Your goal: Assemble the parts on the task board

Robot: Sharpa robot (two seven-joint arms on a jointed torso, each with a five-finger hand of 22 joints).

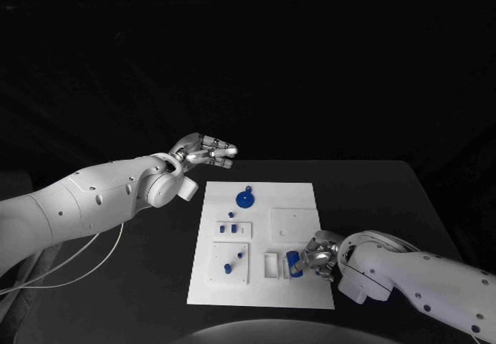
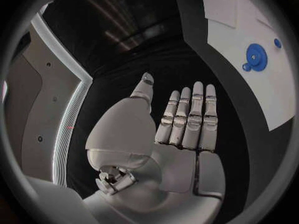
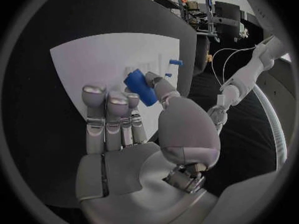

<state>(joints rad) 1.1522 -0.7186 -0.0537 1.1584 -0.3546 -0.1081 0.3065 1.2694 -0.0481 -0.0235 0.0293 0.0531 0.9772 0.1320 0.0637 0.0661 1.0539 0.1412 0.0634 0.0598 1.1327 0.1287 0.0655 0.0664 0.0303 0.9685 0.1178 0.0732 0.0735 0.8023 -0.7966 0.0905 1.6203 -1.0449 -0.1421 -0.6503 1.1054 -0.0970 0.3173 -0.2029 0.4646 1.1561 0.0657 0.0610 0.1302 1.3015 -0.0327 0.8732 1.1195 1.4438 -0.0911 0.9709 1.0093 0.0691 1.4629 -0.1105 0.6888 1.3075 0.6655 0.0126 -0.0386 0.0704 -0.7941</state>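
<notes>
A: Right robot hand [image 1: 313,259] sits low over the near right corner of the task board [image 1: 299,197], and it has a blue part [image 1: 294,261] pinched between thumb and fingers.

B: The right wrist view confirms it: the blue part [image 3: 139,86], a short blocky piece, is clamped at the fingertips [image 3: 94,92] above the white board [image 3: 106,59], and it is tilted.

A: It hangs just beside the small white slotted block [image 1: 271,264] near the front edge.

B: Over to the left robot hand [image 1: 207,151]. It is well back, off the far left corner of the board, above the black desk [image 1: 145,272].

A: Nothing in it. The left wrist view shows the palm flat and the fingers [image 2: 193,114] stretched out straight, side by side, thumb apart.

B: On the board, a blue gear [image 1: 245,199] lies flat near the far end. Small blue pegs [image 1: 234,228] stand in the white plates along the left side, with another peg [image 1: 227,269] nearer the front.
</notes>
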